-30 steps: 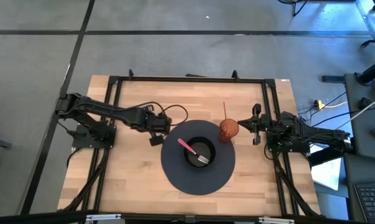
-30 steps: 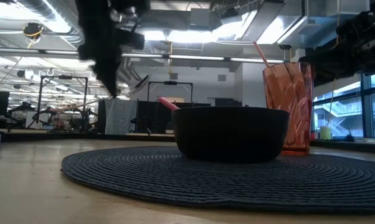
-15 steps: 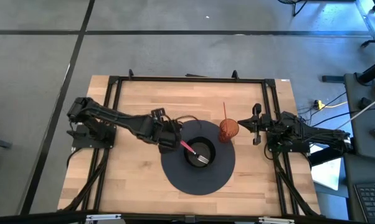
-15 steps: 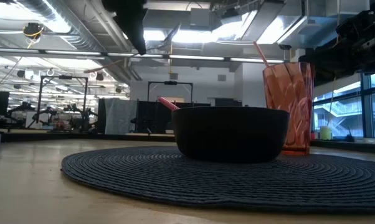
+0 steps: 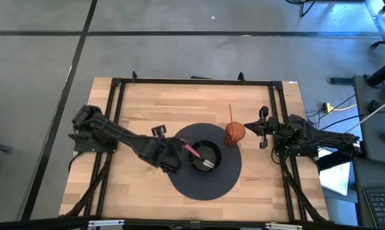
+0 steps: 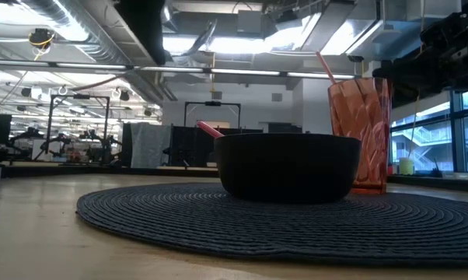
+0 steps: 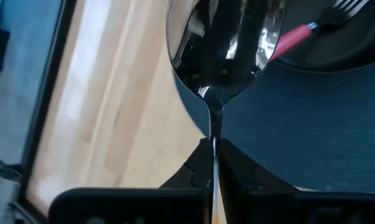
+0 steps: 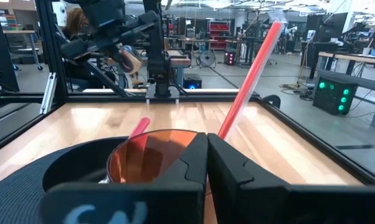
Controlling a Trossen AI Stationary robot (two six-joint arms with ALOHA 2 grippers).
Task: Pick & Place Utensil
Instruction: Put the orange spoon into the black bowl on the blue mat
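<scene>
Holding a spoon (image 7: 222, 46), left pincer (image 5: 173, 160) nears the fork-filled bowl (image 5: 216, 163).

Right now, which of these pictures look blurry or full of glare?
Left wrist view: the spoon fills the frame, soft-focused, its bowl mirroring dark shapes. Low view: bright ceiling lights glare behind the dark bowl. Right wrist view: the gripper's fingers are blurred up close. High view: evenly lit.
</scene>
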